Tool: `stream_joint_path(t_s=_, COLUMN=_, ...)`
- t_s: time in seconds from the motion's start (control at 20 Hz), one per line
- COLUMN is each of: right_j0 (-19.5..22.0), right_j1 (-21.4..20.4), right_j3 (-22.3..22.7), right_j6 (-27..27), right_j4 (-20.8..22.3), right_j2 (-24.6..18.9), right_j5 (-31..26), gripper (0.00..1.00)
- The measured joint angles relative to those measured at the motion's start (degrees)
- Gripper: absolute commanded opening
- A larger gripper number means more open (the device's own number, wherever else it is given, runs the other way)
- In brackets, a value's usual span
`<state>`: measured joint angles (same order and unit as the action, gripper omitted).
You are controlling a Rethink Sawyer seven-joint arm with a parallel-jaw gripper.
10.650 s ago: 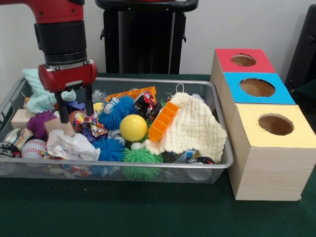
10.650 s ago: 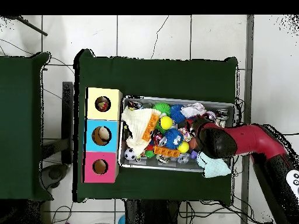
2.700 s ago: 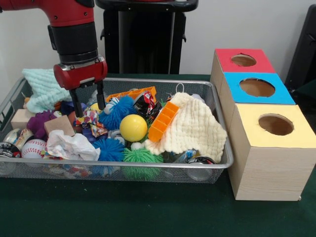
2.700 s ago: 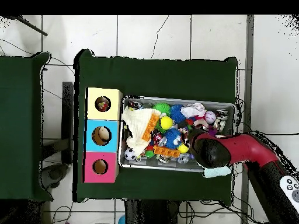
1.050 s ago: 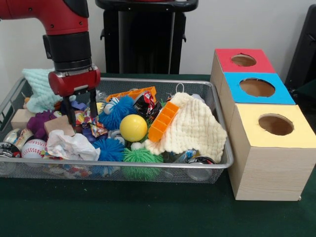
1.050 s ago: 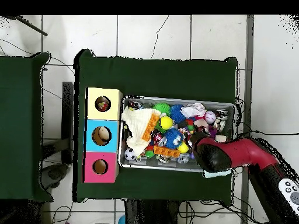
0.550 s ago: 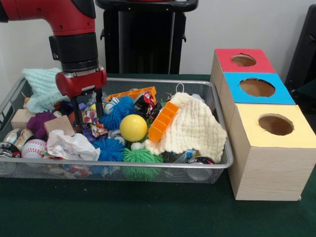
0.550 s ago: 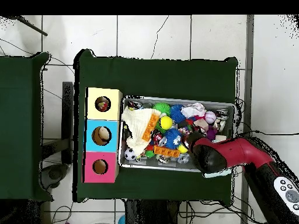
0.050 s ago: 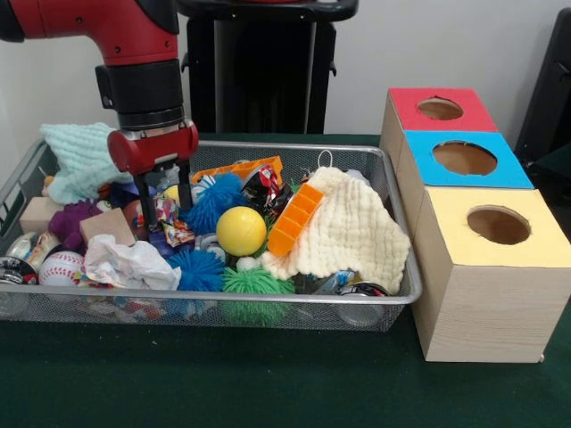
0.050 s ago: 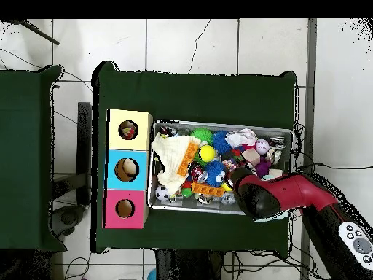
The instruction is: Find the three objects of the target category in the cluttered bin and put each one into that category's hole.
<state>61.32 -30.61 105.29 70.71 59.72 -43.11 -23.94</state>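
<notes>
Targets: the category is not given; candidates such as the yellow ball (image 9: 241, 231), the spiky blue ball (image 9: 214, 201) and the baseball (image 9: 60, 267) lie mixed in the wire bin (image 9: 393, 232), from its middle toward the corner where the baseball sits.
Gripper: the gripper (image 9: 164, 208) hangs fingers apart over a crinkled colourful wrapper (image 9: 164, 217) in that half of the bin, tips down among the clutter, holding nothing that I can see.
Risk, wrong pick: things touch and overlap here, so closing the fingers could catch the wrapper or a neighbour instead of the intended piece.
Risk, snag: the cream cloth (image 9: 348, 230) lies under the orange block (image 9: 294, 218) and may hide targets; dragging through could pull it along.
Risk, drop: round balls could slip and roll under other items.
Holes: the box row (image 9: 473, 205) stands just beside the bin's end, red, blue and yellow tops, each with a round hole.
Surface: dark green table cover (image 9: 268, 383).
Room: pale wall, black stand behind; tiled floor in the overhead view (image 10: 189, 44).
</notes>
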Motion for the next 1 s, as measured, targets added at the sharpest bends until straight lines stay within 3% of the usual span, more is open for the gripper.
stream_joint_path(t_s=1.0, right_j0=0.23, right_j1=0.15, right_j3=0.0, right_j6=0.0, right_j4=2.43, right_j2=1.95, right_j5=3.25, gripper=1.0)
